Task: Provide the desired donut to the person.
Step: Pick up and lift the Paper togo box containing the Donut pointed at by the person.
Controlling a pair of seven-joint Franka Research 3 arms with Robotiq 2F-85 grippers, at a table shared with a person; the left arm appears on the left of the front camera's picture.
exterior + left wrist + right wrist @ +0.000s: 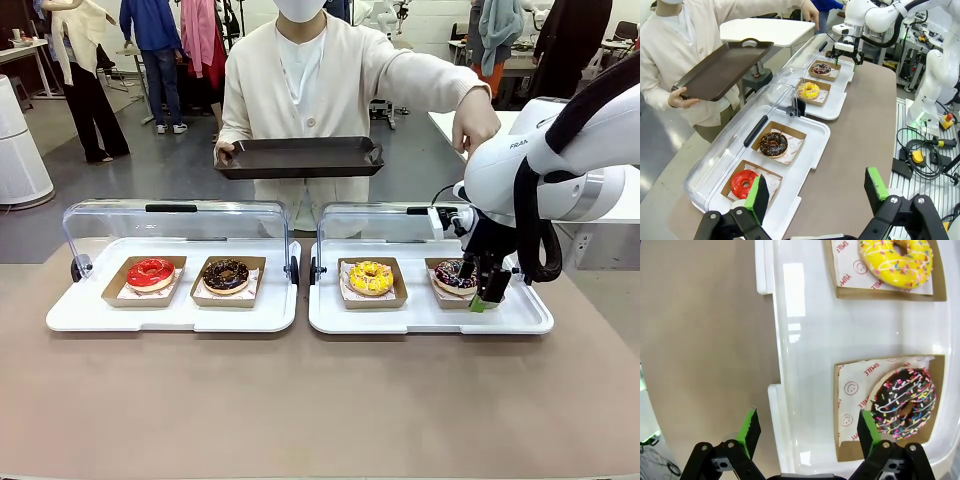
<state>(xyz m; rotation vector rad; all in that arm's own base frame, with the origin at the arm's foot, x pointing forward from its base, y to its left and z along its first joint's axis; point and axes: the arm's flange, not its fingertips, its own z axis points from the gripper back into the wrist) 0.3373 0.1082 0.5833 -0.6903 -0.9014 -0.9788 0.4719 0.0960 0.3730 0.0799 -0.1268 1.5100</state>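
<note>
Right gripper [807,426] spread over white tray [805,340] rim, sprinkled donut [904,402] at its 3 o'clock, left gripper [817,192] spread, person [300,80] at 12 o'clock holding dark tray [300,157]

1. The person [300,90], in a cream-white cardigan over a white shirt, stands at upper centre of the front view. One hand [225,152] holds a dark tray [300,157] level, and the other hand [476,120] is stretched out toward the upper right.
2. The red-glazed donut [150,272] lies flat in a cardboard holder [112,290] at lower left.
3. The dark chocolate donut [226,274] lies just right of it.
4. The yellow sprinkled donut [371,277] lies right of centre.
5. The chocolate donut with coloured sprinkles [454,274] lies farthest right, on printed paper.
</note>
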